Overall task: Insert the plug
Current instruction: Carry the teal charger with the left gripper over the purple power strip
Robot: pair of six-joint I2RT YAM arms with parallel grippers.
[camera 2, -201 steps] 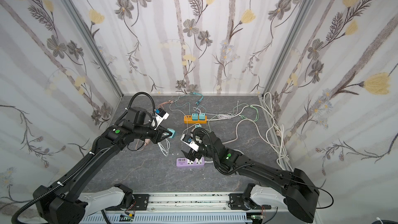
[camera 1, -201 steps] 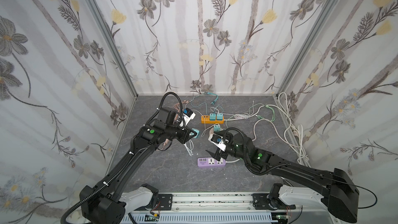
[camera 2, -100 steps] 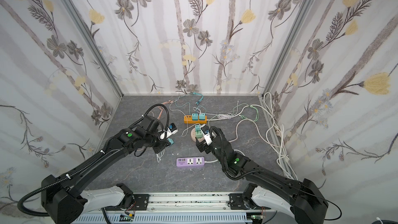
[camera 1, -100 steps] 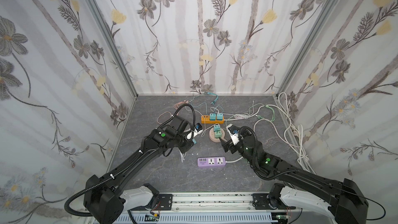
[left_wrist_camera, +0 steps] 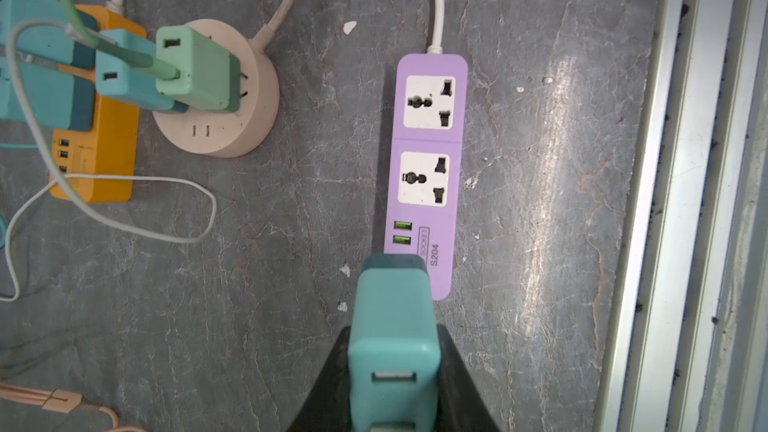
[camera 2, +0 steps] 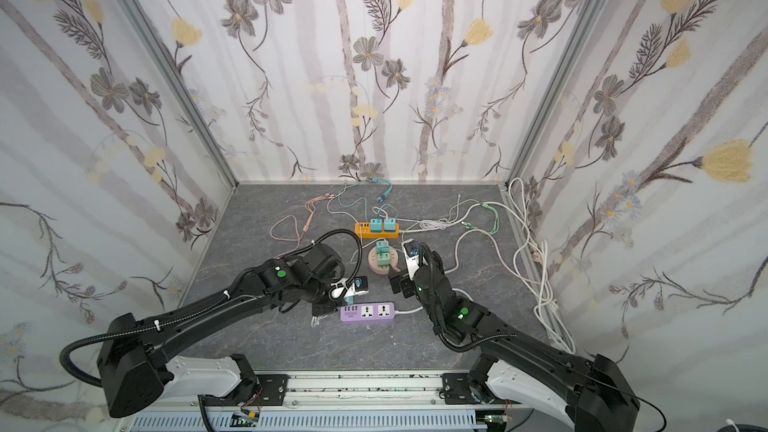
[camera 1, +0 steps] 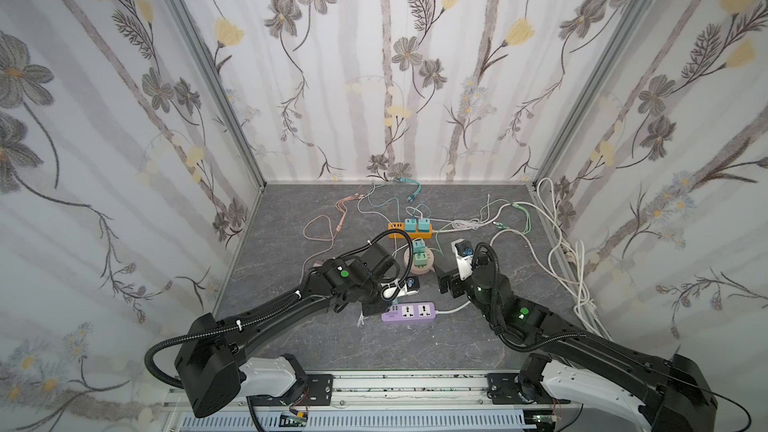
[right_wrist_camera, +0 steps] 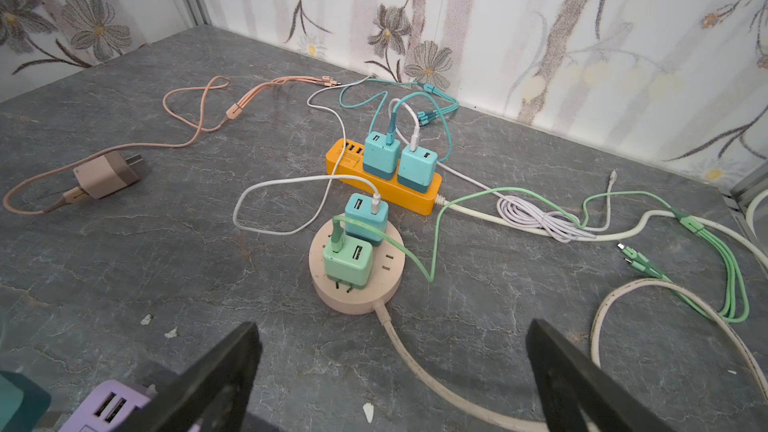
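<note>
Holding teal plug (left_wrist_camera: 392, 309), left hand (left_wrist_camera: 394, 361) near purple strip (left_wrist_camera: 428, 141) USB end.

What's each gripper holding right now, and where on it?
The left gripper clamps the teal charger by its side faces near the USB-port end; its darker end sticks out free. The right gripper is open and empty.

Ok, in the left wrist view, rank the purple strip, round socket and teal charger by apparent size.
Largest: purple strip.
Then round socket and teal charger, which look about alike; the charger sits nearest the camera, so I won't rank them.
</note>
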